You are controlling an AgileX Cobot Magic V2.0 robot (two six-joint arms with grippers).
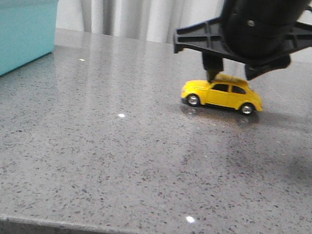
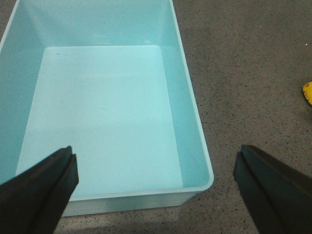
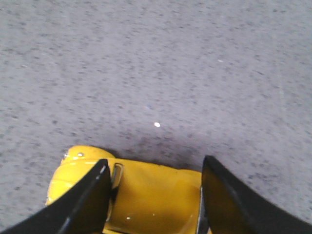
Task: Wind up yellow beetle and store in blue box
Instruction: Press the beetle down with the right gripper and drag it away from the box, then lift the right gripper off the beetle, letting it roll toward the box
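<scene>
yellow beetle looking glossy, hard – paint catching light; blue box showing matt, smooth walls; table looking like polished speckled grey stone – reflecting; gripper fingers showing matt black plastic

Setting: a grey speckled stone table with pale curtains hanging behind it.
Yellow beetle: a small glossy yellow toy car standing on its wheels on the table, right of centre, seen side-on, dark windows and silver hubs visible.
Right gripper: a black gripper reaching down from the top edge, directly over the car's roof; one finger tip sits at the roof's left side, the other toward the right. Whether it grips the car cannot be told.
Blue box: a large turquoise box at the left edge, well apart from the car, only partly in frame.
</scene>
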